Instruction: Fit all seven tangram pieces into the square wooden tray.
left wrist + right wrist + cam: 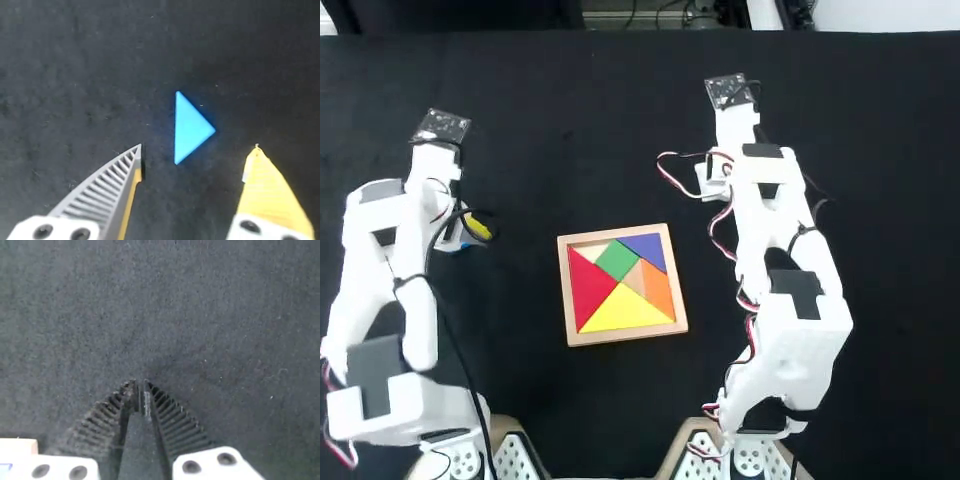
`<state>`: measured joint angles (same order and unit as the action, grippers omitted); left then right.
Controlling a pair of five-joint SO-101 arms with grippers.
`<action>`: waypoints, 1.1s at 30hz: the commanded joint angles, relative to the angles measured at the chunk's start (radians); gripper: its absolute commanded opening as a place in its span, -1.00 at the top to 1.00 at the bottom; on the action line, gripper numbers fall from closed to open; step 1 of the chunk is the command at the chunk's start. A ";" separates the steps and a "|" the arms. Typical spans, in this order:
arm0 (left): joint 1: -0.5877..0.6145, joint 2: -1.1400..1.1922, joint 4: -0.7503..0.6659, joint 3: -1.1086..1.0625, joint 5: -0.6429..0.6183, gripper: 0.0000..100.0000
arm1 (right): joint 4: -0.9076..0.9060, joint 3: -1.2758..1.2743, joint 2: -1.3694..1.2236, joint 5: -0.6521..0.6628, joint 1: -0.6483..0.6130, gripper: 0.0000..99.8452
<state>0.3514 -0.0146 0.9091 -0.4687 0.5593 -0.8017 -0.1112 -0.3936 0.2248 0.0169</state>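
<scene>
**One blue triangle out on the cloth, five coloured pieces counted in the tray**

Two arms stand at the black bench [570, 120] with one tray between them. The left arm [380, 290] is bent over the cloth, and the left pincer [198, 148] is spread wide and grips nothing. It has one ribbed grey finger [112, 180] and one yellow finger [267, 190].

One blue triangle [190, 129] lies flat just ahead of the tips and touches neither. Its long edge is on the grey finger's side, and the opposite corner points to the yellow side.

Well to the right sits the square wooden tray [564, 290], slightly askew. It holds a red triangle [590, 290], a yellow triangle [625, 312], a green square [617, 260], a violet-blue piece [648, 250] and an orange piece [660, 288]. I cannot tell whether the pale patches among them are pieces or gaps.

On the right arm [785, 270], the right pincer [136, 387] is closed on nothing over bare cloth.
</scene>
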 commanded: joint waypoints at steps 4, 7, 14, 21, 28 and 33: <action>-0.007 0.117 -0.032 0.084 -0.015 0.35 | -0.006 0.058 0.004 -0.002 0.012 0.98; -0.004 0.167 -0.031 0.130 -0.017 0.35 | -0.006 0.058 0.004 -0.002 0.012 0.98; -0.015 0.267 0.040 0.275 -0.017 0.35 | -0.006 0.058 0.002 -0.002 0.012 0.98; -0.012 0.410 0.186 0.458 -0.017 0.35 | -0.006 0.058 0.002 0.000 0.009 0.98; -0.016 0.463 0.190 0.499 -0.017 0.35 | -0.006 0.058 0.002 0.000 0.009 0.98; -0.012 0.466 0.190 0.493 -0.017 0.38 | -0.006 0.058 0.004 0.000 0.008 0.98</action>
<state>0.3498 0.4611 1.0932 -0.0192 0.5485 -0.8017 -0.1112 -0.3966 0.2248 0.0169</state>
